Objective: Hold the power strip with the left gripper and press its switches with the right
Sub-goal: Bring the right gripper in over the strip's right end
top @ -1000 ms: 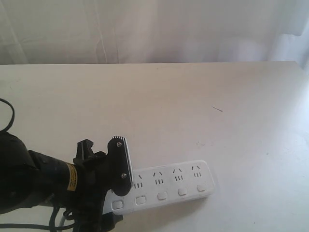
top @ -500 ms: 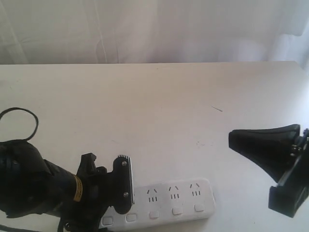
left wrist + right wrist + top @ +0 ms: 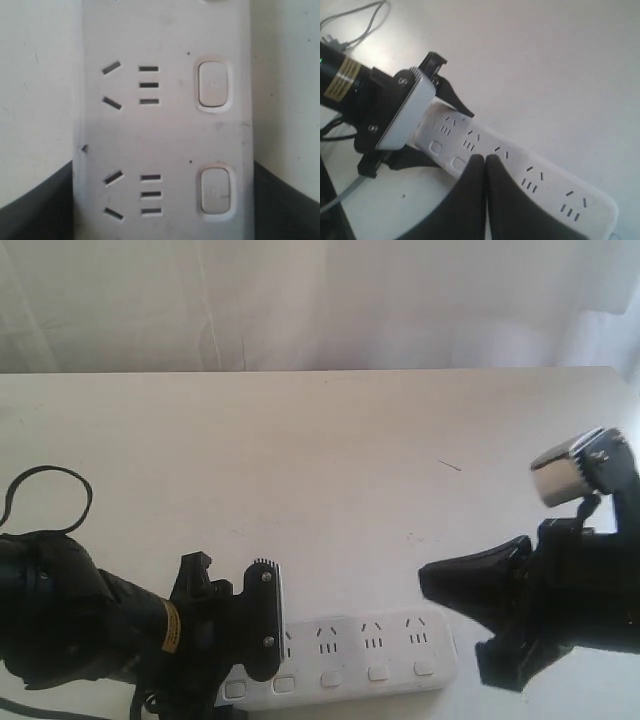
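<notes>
Long white plastic power strip [image 3: 370, 665]: smooth moulded shell with a satin sheen; a few dark specks and faint scuffs show in the left wrist view.
Small white rounded-rectangle plastic switches [image 3: 213, 84]: smooth, with the same satin finish.
Off-white desk [image 3: 330, 460]: matt and faintly mottled; material not discernible.
Black left gripper [image 3: 232, 580]: matt plastic body; flat finger plate [image 3: 258, 615], pale-edged, with bright metal screw heads.
Black right gripper [image 3: 481, 162]: smooth matt jaws; silvery ribbed piece [image 3: 562, 475], metal-looking and shiny.
White backdrop [image 3: 300, 300]: cloth-like and matt, with soft folds.
</notes>
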You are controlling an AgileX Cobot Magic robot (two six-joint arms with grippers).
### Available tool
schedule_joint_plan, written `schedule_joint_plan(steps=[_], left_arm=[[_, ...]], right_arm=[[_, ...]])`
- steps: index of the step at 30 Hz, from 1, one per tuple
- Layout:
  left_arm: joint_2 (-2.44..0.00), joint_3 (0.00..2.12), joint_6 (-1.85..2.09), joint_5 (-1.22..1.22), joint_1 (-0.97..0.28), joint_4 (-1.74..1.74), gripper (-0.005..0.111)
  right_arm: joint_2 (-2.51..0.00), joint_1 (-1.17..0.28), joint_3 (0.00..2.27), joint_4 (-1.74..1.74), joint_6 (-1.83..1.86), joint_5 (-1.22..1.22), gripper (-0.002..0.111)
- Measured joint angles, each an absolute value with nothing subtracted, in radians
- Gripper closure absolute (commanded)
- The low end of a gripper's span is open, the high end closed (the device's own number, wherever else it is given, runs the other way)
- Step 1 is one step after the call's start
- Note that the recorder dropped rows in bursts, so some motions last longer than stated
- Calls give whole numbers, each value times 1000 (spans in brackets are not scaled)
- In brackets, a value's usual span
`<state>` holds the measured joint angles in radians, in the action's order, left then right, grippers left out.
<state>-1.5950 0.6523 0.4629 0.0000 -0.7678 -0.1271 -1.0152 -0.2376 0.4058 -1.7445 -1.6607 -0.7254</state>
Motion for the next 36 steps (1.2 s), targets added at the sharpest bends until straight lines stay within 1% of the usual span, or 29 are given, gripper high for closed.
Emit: schedule_joint_plan(steps=[6, 11, 16, 21, 27, 31, 36], left_arm=[[-1595, 652, 465, 7, -768, -127, 107], [-1599, 652, 465, -27, -768, -127, 107], [-1612, 652, 465, -111, -768, -131, 107], [-1614, 650, 465, -101, -758, -131, 107], [-1608, 670, 465, 40, -752, -123, 107], [-1605, 716, 478, 229, -752, -94, 107], [-1618, 773, 682, 451, -746, 76, 107]], right_arm=[[-1114, -406, 432, -1747, -1594, -673, 108], [-1168, -511, 468, -1748, -1585, -583, 108], [-1179, -578, 496, -1748, -1581, -519, 108], [-1179, -610, 506, -1748, -1581, -485, 108], [-1179, -617, 506, -1748, -1581, -468, 108], [-1179, -617, 510, -1748, -1581, -456, 108], [-1179, -617, 538, -1748, -1581, -521, 108]])
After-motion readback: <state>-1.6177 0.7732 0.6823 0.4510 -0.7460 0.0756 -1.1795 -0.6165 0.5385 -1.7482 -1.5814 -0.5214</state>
